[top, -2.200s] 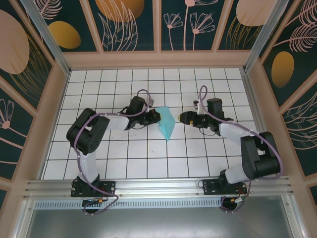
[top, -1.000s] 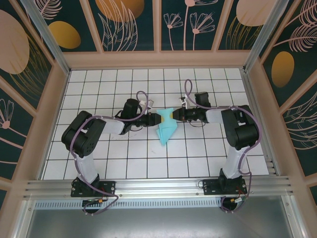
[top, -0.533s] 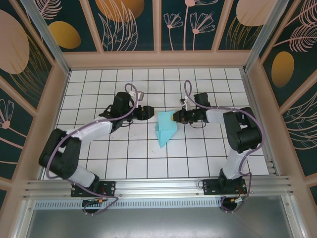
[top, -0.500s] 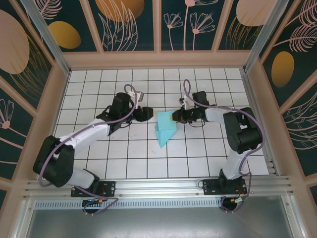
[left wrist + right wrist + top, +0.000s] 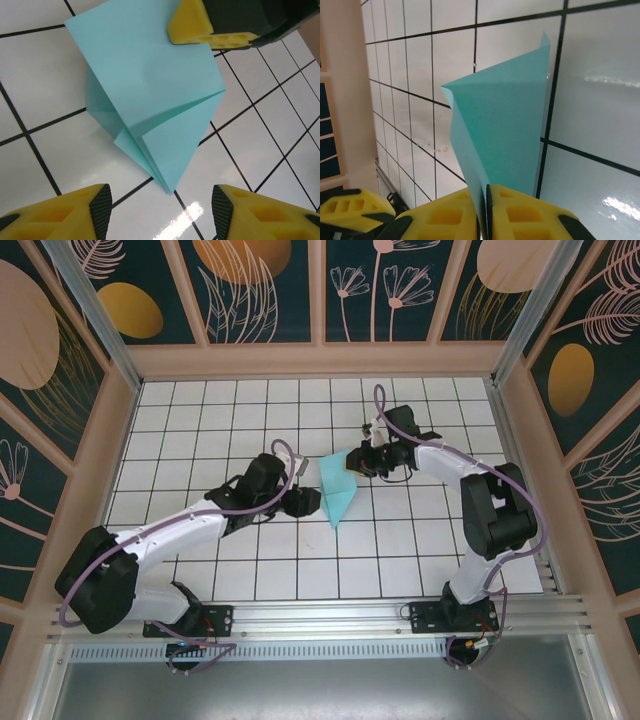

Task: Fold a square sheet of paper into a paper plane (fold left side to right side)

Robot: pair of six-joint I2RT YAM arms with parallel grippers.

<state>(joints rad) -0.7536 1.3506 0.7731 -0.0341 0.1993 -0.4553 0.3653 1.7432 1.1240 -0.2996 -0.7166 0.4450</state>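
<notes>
Grid table (image 5: 400, 560) | turquoise paper (image 5: 338, 495): folded, layered, pointed | right tool (image 5: 486, 200) pinching

1. You have a white table (image 5: 200, 540) ruled in a black grid, glossy enough to throw back light.
2. Your folded turquoise sheet of paper (image 5: 338, 492) sits near its middle, pointed end toward the near edge.
</notes>
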